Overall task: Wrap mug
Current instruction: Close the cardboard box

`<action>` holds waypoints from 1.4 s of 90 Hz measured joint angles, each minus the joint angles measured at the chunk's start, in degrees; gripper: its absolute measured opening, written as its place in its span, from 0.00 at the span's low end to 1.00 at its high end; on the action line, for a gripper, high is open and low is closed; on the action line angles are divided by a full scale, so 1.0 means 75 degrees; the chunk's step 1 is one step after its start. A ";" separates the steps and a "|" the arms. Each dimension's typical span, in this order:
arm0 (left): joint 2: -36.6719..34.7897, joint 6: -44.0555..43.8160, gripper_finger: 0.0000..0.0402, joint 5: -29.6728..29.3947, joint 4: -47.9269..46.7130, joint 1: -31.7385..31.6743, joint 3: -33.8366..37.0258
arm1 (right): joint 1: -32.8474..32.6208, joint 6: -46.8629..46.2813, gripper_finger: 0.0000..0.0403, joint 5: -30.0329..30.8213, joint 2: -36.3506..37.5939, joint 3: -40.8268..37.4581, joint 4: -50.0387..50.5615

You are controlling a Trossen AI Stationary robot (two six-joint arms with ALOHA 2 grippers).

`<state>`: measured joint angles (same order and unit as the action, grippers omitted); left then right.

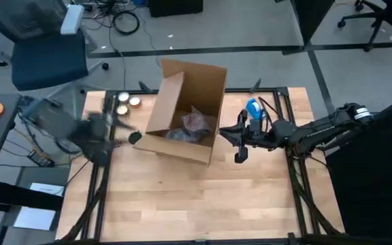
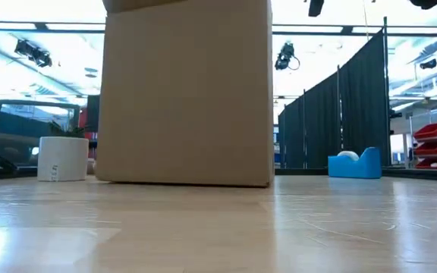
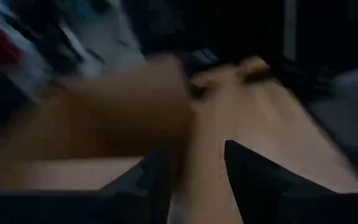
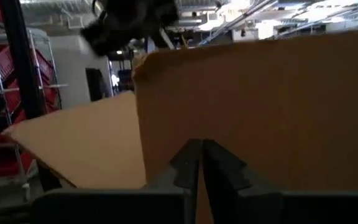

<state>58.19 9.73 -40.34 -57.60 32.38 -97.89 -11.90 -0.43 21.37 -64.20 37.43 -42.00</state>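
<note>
An open cardboard box (image 1: 182,109) stands at the middle of the table, and in the low view the box (image 2: 188,91) fills the centre. Inside it lies a greyish bundle in crinkled wrap (image 1: 193,125). The mug itself is hidden. My left gripper (image 1: 133,137) is open beside the box's left wall. Its own view is blurred, with the left gripper (image 3: 197,180) close to the box. My right gripper (image 1: 231,136) is shut and stands to the right of the box. In its own view the right gripper (image 4: 201,163) points level at the box's right wall (image 4: 278,118). My left gripper is next to the box's left wall (image 1: 148,133), but blur keeps me from telling whether it touches. My right gripper's shut fingers come level from the table's right at the box's right wall. I cannot tell whether they touch it.
A blue tape dispenser (image 1: 254,109) stands right of the box, behind my right arm, and shows in the low view too (image 2: 355,163). Tape rolls (image 1: 126,102) lie at the far left; a white plant pot (image 2: 63,159) shows low. Bare wood (image 1: 196,197) spans the near half.
</note>
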 joint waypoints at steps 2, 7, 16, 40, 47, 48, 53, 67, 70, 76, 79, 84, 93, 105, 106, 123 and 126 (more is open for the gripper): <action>-0.0091 0.0213 0.31 -0.0386 0.0010 -0.0036 -0.0014 | 0.0000 -0.0001 0.00 0.0000 0.0000 0.0000 0.0016; -0.0299 0.0579 0.31 -0.1418 0.0068 -0.0200 0.0004 | 0.0000 0.0001 0.00 0.0000 0.0000 0.0000 0.0018; -0.0561 0.0616 0.31 -0.2343 0.0114 -0.0585 0.0242 | 0.0000 -0.0002 0.00 0.0002 0.0000 0.0000 0.0021; -0.1045 0.0483 0.31 -0.2234 0.1454 -0.0999 0.2089 | 0.0181 -0.0006 0.00 0.0009 0.0000 -0.0003 -0.0067; -0.1048 0.1057 0.31 -0.2288 0.2384 -0.1243 0.2649 | 0.0206 -0.0008 0.00 0.0023 0.0000 -0.0003 -0.0221; -0.1033 0.1156 0.31 -0.2300 0.2526 -0.1282 0.2726 | 0.0207 -0.0009 0.00 0.0026 0.0000 -0.0004 -0.0241; -0.0945 0.1665 0.31 -0.2454 0.3333 -0.1482 0.3079 | 0.0205 -0.0011 0.00 0.0032 0.0000 -0.0004 -0.0318; -0.0720 0.3303 0.31 -0.2698 0.5791 -0.2257 0.3926 | 0.0204 -0.0009 0.00 0.0032 0.0000 -0.0006 -0.0376; -0.0667 0.3605 0.31 -0.2690 0.6336 -0.2447 0.4088 | 0.0204 -0.0009 0.00 0.0032 0.0000 -0.0004 -0.0381; -0.0537 0.4131 0.31 -0.2539 0.7093 -0.2829 0.4425 | 0.0204 -0.0008 0.00 0.0032 0.0000 -0.0003 -0.0391; -0.0456 0.4300 0.31 -0.2410 0.7298 -0.3001 0.4590 | 0.0204 -0.0008 0.00 0.0032 0.0000 -0.0003 -0.0396; -0.0278 0.4441 0.31 -0.2146 0.7422 -0.3303 0.4817 | 0.0203 -0.0008 0.00 0.0029 0.0000 -0.0003 -0.0396; 0.0130 0.4436 0.31 -0.1662 0.7517 -0.3755 0.5214 | 0.0143 -0.0011 0.00 0.0029 0.0000 -0.0003 -0.0396; 0.0782 0.4434 0.31 -0.1417 0.7995 -0.4155 0.5509 | 0.0085 -0.0009 0.00 0.0012 0.0000 -0.0005 -0.0402; 0.0846 0.4432 0.31 -0.1384 0.8004 -0.4173 0.5518 | 0.0085 -0.0008 0.00 0.0006 0.0000 -0.0005 -0.0401; 0.1733 0.4319 0.31 -0.0905 0.8017 -0.4179 0.5540 | 0.0085 -0.0008 0.00 0.0009 0.0000 -0.0003 -0.0403; 0.1822 0.4246 0.31 -0.0827 0.8002 -0.4152 0.5537 | 0.0087 -0.0008 0.00 0.0020 0.0000 -0.0003 -0.0428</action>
<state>71.85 41.57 -46.54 2.42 1.24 -56.36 -11.25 -0.49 21.52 -64.20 37.41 -45.21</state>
